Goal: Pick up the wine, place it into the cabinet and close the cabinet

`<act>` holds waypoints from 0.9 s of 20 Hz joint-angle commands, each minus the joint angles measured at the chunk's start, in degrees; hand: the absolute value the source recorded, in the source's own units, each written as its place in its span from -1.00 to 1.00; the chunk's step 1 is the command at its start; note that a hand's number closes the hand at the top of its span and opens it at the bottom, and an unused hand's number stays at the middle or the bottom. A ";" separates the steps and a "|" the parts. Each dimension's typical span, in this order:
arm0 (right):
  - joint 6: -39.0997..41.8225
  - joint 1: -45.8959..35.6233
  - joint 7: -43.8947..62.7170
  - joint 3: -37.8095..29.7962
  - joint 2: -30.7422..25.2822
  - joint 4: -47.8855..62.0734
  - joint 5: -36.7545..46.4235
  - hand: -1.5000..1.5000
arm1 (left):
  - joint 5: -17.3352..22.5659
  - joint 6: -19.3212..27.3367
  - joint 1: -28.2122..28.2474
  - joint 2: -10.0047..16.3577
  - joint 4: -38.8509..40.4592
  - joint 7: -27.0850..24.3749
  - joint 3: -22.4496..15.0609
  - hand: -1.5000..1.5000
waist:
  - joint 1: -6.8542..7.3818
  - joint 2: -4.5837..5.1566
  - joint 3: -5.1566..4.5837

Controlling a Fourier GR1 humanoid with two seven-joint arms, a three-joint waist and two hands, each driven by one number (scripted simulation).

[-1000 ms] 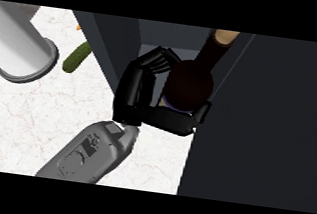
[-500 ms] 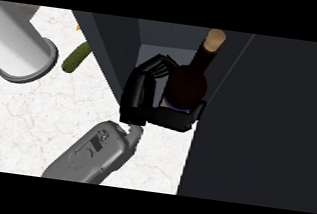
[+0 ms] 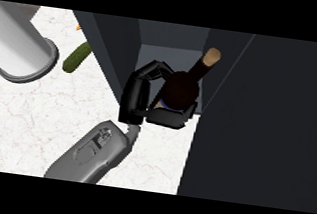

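I'm gripping the dark glass wine bottle (image 3: 182,89) with my black left hand (image 3: 138,95). My fingers are curling round its far side and my thumb is pressing on the near side. The bottle is looking almost black, with a slim neck and a tan cork-coloured top. It's held at the mouth of the open dark grey cabinet (image 3: 116,48), between the left wall and the big dark door (image 3: 278,125). I'm making out only a sliver of the label and no writing from up here. A green cucumber (image 3: 76,58) is lying on the white marble counter (image 3: 42,109), well apart from the bottle.
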 commanded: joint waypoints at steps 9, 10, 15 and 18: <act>-0.86 0.97 2.83 0.26 0.12 -7.29 -2.38 -1.00 | 2.72 -7.36 -1.54 0.44 8.25 -6.78 9.21 1.00 | 0.11 0.01 -0.02; -0.27 1.09 3.60 -2.12 -0.97 -7.61 -5.11 -1.00 | 0.89 -3.29 -1.63 0.89 1.97 -1.45 7.55 1.00 | 0.38 -0.14 0.01; 0.32 2.08 2.78 -3.56 -1.37 -7.86 -6.73 -1.00 | 5.63 -2.38 -7.86 -0.15 13.86 -5.82 6.60 1.00 | -0.82 0.11 0.00; -0.59 -2.20 2.54 -4.85 -1.04 -3.06 -7.45 -1.00 | 6.16 -7.12 -11.03 -0.16 18.51 -5.18 10.42 1.00 | -0.44 0.19 -0.01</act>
